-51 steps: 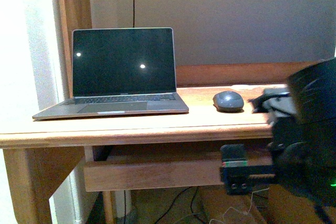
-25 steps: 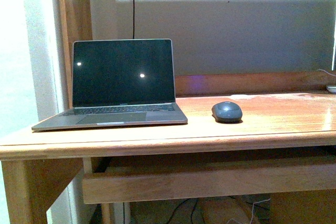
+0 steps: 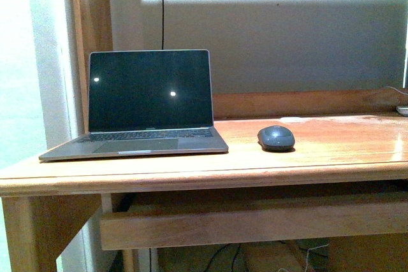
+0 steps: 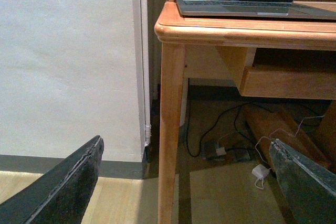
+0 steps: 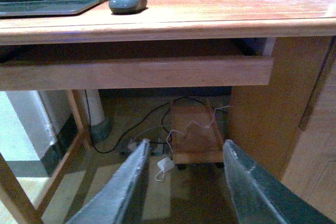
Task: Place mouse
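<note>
Wooden and warm-toned, the desk (image 3: 319, 157) stands against a pale wall, with a raised board along its back edge and a shallow drawer front under the top. A second ago the right arm's dark bulk filled the right side of the front view, close beside the mouse; half a second ago it had already gone, and now neither arm shows there. The view has also crept slightly, so the laptop sits a touch lower in the picture than before.

The mouse (image 3: 276, 137) lies alone on the tabletop, about midway across, just right of the laptop (image 3: 150, 103) and apart from it, nearer the front edge than the back board. Nothing touches it. The laptop stands open at the left end, screen dark with two small light spots.

From the right wrist view, the right gripper (image 5: 184, 182) hangs below the level of the desk top, its two fingers (image 5: 118, 192) spread wide with nothing between them; the mouse (image 5: 127, 1) shows up on the desk, well away from it. The left gripper (image 4: 184, 182) is likewise spread and empty, low near the desk's left front leg (image 4: 170, 129).

Under the desk lie cables (image 5: 157, 145) and a small white plug (image 4: 260, 171) on a light wood floor.
</note>
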Motion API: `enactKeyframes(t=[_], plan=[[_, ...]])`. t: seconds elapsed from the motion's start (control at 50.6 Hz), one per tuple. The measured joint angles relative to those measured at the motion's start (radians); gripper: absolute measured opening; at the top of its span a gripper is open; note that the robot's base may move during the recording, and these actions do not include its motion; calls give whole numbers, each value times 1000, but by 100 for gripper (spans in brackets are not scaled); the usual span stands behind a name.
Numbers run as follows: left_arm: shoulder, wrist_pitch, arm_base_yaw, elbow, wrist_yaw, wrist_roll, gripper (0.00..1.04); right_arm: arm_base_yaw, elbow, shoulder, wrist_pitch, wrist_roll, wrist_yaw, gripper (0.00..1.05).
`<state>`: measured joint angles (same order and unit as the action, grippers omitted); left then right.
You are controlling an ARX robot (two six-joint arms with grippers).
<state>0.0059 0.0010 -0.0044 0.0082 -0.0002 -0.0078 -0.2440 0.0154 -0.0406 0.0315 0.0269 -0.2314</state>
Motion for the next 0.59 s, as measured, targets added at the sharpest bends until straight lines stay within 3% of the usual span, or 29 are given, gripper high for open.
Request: enactKeyframes(t=[0.198,0.277,0.356,0.514,0.593], plan=[[0,0,0,0,0,0,97,76,0,20,-15,-14,72,12],[0,0,0,0,0,0,97,164,0,30,-29,-24,190,2],[0,0,0,0,0,0,97,227,0,34,-30,-21,215,3],[0,0,0,0,0,0,97,238,0,35,-31,-23,229,3],[0,0,0,0,0,0,97,240,0,35,-31,-24,229,16]])
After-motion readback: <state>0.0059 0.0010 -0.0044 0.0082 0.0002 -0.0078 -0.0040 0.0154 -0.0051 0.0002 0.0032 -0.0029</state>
